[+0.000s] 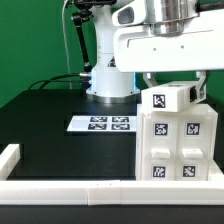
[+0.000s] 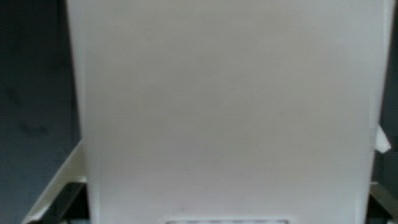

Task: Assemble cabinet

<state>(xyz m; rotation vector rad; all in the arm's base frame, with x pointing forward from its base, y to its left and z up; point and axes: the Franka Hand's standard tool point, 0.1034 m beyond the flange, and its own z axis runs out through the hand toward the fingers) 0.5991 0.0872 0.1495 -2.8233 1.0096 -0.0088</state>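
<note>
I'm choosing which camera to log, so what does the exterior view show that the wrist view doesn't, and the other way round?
Only the exterior view shows the marker board, the arm's base, the white border rail and the whole tagged front of the cabinet. Only the wrist view gives a close look at a plain white face that fills most of the frame, probably part of the cabinet. Both show white cabinet plastic against the black table.
</note>
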